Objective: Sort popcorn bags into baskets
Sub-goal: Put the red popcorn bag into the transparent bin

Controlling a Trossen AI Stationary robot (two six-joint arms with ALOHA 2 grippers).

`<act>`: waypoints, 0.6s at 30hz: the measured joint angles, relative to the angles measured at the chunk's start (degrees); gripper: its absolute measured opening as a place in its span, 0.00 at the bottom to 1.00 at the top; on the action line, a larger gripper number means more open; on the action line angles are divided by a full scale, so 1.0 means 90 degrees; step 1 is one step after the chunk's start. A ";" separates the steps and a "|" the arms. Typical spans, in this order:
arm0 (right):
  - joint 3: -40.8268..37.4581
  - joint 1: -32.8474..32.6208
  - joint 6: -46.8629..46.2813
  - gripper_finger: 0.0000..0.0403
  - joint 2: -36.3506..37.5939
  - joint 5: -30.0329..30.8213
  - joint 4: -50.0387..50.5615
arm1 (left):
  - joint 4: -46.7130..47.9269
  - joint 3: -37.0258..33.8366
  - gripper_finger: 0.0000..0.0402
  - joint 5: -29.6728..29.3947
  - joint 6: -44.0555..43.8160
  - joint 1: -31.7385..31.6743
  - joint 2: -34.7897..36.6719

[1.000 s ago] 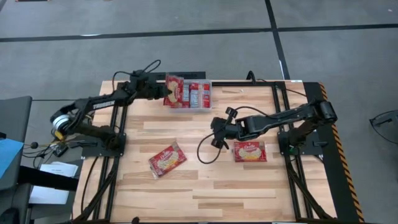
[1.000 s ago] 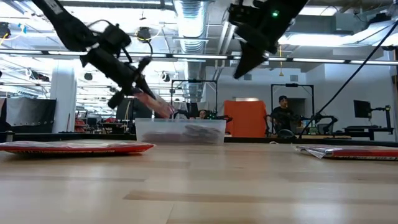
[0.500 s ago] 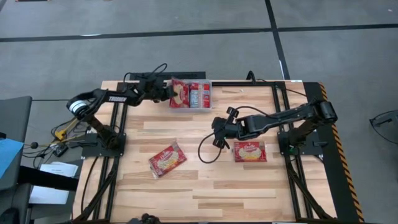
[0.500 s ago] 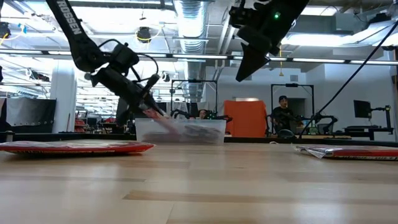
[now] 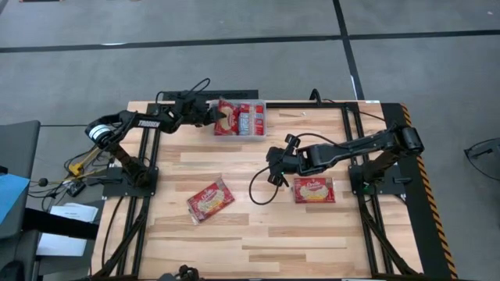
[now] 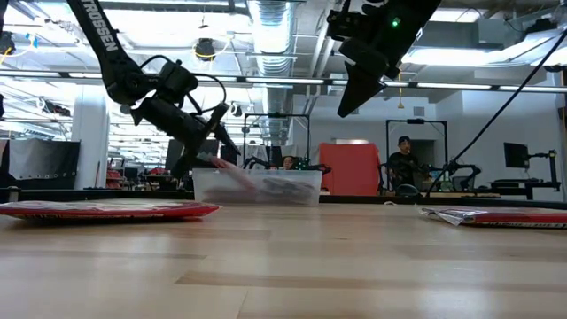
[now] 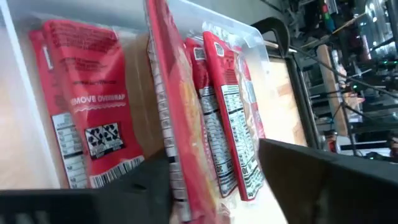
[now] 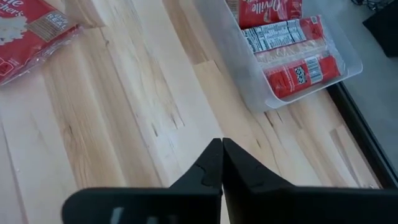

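Note:
The basket [image 5: 239, 135], a clear low tub, stands at the table's far edge with several red popcorn bags [image 5: 250, 119] in it. A larger bag [image 7: 171, 124] stands on edge at the basket's left end, tilted, its upper end over the left wall [image 6: 213, 163]. My left gripper [image 5: 211, 117] is open at that end, one finger on either side of the bag [image 7: 211, 162]. My right gripper [image 5: 270, 164] hangs shut above mid-table [image 6: 341, 102], holding nothing. Two large bags [image 5: 211, 199] [image 5: 313, 190] lie flat on the table. My left gripper stands open around the tilted bag's near end [image 7: 177, 186], coming level from the table's left. Whether either finger touches the bag I cannot tell. The bag's lower part rests inside the basket.
Black frame rails [image 5: 355, 156] run along both sides of the wooden table [image 5: 258, 234]. Bare wood lies between the two loose bags and toward the near edge. People and equipment show in the room behind [image 6: 403, 164].
My left gripper has gone toward the table's right and down with the large bag, bringing it over the basket's left end. It has then opened and let go; the bag now leans in the basket. My right gripper has kept still.

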State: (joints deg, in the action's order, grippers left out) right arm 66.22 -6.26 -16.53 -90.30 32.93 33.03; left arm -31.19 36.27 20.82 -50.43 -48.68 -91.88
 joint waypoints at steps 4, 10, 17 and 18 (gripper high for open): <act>0.0000 -0.0002 0.0000 0.08 0.0000 0.0000 -0.0002 | 0.0009 0.0000 0.64 0.0433 -0.0374 -0.0265 0.0000; 0.0000 -0.0002 0.0008 0.08 0.0000 0.0000 -0.0002 | -0.0155 0.0000 0.70 0.1748 -0.0731 -0.0672 0.0000; 0.0000 -0.0002 0.0058 0.05 0.0000 -0.0002 0.0000 | -0.0081 0.0000 0.71 0.2139 -0.0768 -0.0774 0.0445; 0.0000 -0.0002 0.0057 0.05 0.0000 -0.0003 -0.0002 | 0.0013 0.0000 0.71 0.2103 -0.0717 -0.0812 0.0537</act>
State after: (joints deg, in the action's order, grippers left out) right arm 66.22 -6.28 -16.02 -90.30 32.90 33.01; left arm -31.07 36.27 39.74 -56.87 -55.98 -87.04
